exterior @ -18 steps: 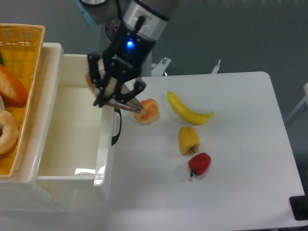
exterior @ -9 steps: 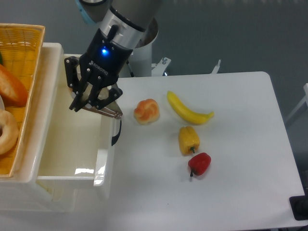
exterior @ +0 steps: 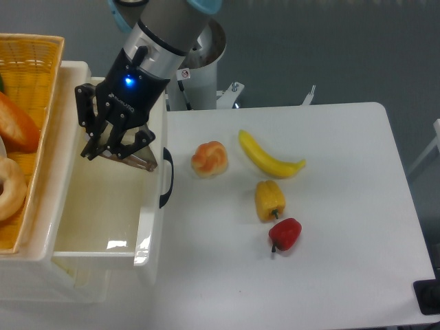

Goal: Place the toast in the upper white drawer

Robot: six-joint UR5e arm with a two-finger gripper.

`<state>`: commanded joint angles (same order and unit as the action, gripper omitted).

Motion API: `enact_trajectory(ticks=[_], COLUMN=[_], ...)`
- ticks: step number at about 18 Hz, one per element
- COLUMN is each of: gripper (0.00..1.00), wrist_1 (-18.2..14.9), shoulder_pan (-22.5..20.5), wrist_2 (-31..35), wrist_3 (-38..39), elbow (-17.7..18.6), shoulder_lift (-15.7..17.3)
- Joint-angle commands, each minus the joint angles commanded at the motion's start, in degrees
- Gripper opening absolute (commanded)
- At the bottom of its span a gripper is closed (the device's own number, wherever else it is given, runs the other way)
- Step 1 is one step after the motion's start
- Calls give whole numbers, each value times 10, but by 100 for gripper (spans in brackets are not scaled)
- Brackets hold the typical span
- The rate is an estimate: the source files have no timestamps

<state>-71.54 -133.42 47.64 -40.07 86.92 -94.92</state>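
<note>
The drawer (exterior: pixel 103 213) is pulled open at the left edge of the table (exterior: pixel 330 220), its black handle (exterior: pixel 166 177) facing the table. The gripper (exterior: pixel 113 148) is hung over the drawer's open cavity, toward its back half, with the arm (exterior: pixel 155 41) slanting down to it from above. The toast (exterior: pixel 127 159) is seen only as a thin brownish edge below the black fingers (exterior: pixel 88 127), and it appears to be clamped between them; little of its face can be made out. It is held above the drawer floor, not resting on it as far as can be told.

A basket (exterior: pixel 27 89) is set just left of the drawer, with an orange item and a pale ring-shaped item inside. To the right of the drawer, on the table, a bun (exterior: pixel 210 159) lies near the handle. Further right a banana (exterior: pixel 268 157) is laid, with a yellow pepper (exterior: pixel 269 199) and a red pepper (exterior: pixel 285 234) below it.
</note>
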Motion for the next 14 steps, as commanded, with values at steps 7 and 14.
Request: enact_trajectory(ticks=[7,14], gripper=[64,100], wrist_1=[10,11], shoulder_pan=[0,-48], wrist_2=[0,2], wrist_3=[-11,-12], elbow=[0,-4], shoulder_lift=[-2,-2])
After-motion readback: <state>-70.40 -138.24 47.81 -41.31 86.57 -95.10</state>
